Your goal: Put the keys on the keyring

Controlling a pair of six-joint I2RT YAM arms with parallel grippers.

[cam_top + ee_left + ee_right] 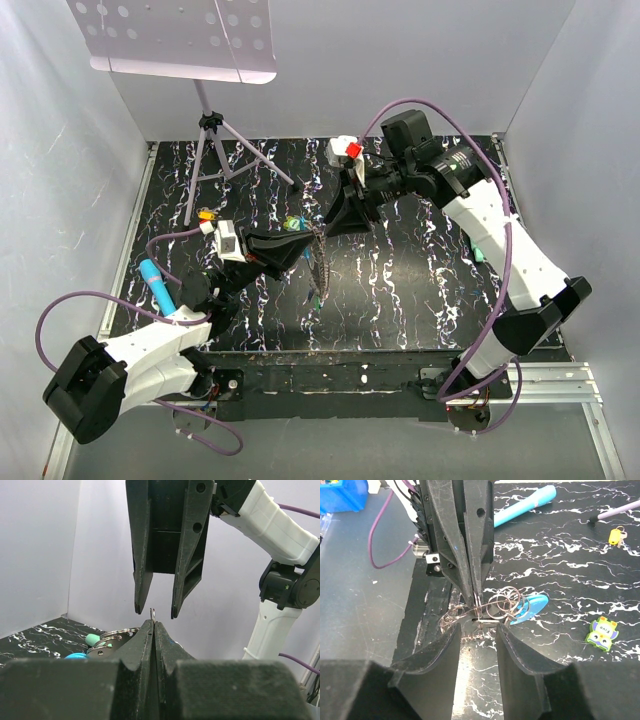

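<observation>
The left end effector point(153, 626) was closed, its fingers point(137, 647) pinching a thin metal ring of the keyring point(502, 605) at their very tips. The rest of the keyring, a cluster of wire loops carrying a blue clip point(530, 608), sat just beside and below those tips; whether it touched the worktop point(570, 575) could not be told. The right end effector point(477, 632) met the left one tip to tip with its jaws apart, one finger on either side of the pinched ring and holding nothing. A green toy point(601, 632) lay on the worktop off to one side of the right end effector. A teal marker point(157, 283) lay well behind the left end effector, beside its arm.
</observation>
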